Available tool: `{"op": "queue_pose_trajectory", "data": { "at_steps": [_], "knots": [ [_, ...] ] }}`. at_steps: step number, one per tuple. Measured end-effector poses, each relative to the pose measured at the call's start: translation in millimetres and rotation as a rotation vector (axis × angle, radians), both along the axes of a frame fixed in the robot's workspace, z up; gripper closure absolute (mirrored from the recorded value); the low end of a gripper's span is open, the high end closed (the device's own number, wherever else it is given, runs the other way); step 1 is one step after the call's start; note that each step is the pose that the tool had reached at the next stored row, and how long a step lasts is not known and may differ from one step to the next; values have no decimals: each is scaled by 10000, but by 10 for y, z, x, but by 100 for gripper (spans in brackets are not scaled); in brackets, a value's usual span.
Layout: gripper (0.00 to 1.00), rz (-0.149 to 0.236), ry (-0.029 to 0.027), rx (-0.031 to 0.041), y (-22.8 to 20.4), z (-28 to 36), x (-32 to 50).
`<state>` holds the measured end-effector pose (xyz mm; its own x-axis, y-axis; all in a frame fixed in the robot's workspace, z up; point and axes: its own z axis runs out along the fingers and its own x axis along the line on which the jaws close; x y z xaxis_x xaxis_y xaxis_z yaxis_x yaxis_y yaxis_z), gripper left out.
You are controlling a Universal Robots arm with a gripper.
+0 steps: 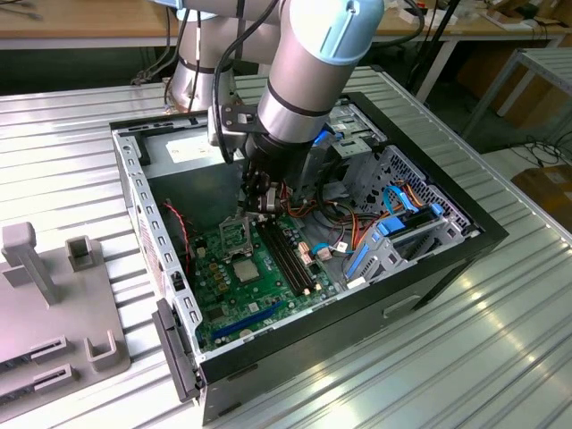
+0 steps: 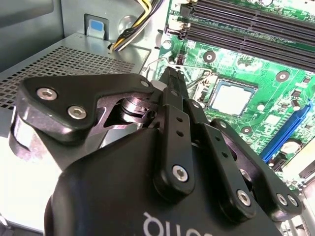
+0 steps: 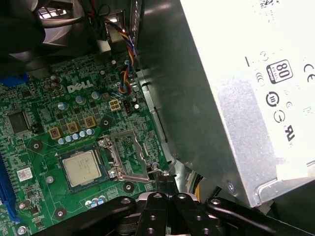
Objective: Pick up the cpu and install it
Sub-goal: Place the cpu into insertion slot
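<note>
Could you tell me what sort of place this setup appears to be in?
Probably a robotics lab or workshop: an open computer case sits on a ribbed metal table, with wooden workbenches behind and grey fixtures beside it.

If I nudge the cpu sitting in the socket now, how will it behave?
The cpu looks like a thin, flat, rigid square, so it probably slides rather than tips or rolls. Its smooth metal top may be slippery. The load frame stands open beside it, so nothing clamps it; even a light push from the tool might unseat it.

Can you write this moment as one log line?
hand: shut, at socket lever | silver square cpu: seated in socket | metal socket frame: open
</note>
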<state>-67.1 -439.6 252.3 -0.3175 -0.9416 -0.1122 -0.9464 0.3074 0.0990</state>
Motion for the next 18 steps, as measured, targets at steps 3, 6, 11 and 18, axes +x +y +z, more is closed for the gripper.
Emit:
{"op": "queue_pose_trajectory", "data": {
  "at_steps": [3,6,11,18],
  "knots": [
    [89,1,0,-43,-3,2,-2],
    [89,1,-1,-77,-9,3,-4],
    [89,0,0,-108,-34,3,-11],
    [89,1,-1,-107,-58,3,-11]
  ]
}}
